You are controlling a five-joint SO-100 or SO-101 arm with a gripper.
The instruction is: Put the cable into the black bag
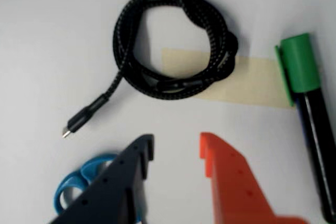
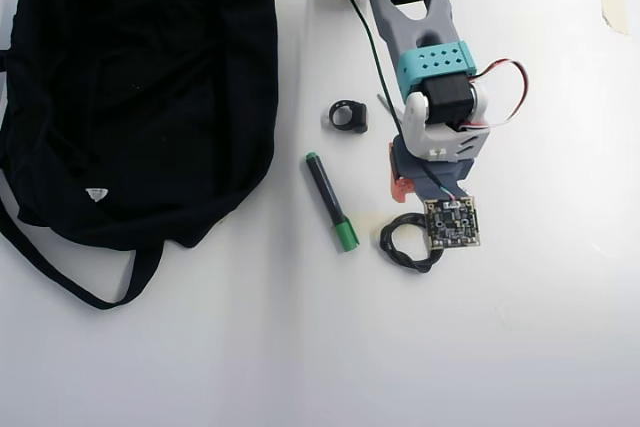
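Note:
The black braided cable (image 1: 173, 43) lies coiled on the white table, its plug end (image 1: 79, 121) trailing to the lower left in the wrist view. In the overhead view the coil (image 2: 405, 245) peeks out from under the wrist camera board. My gripper (image 1: 176, 148) is open and empty, one dark finger and one orange finger hovering just short of the coil. In the overhead view my gripper (image 2: 410, 187) is mostly hidden under the arm. The black bag (image 2: 130, 97) lies at the left of the table, well away from the cable.
A green-capped black marker (image 1: 310, 114) lies right of the cable in the wrist view; in the overhead view the marker (image 2: 331, 201) lies between bag and cable. Blue scissor handles (image 1: 79, 179) show behind the dark finger. A strip of tan tape (image 1: 252, 82) lies under the coil. A small black ring-shaped object (image 2: 349, 116) sits near the arm.

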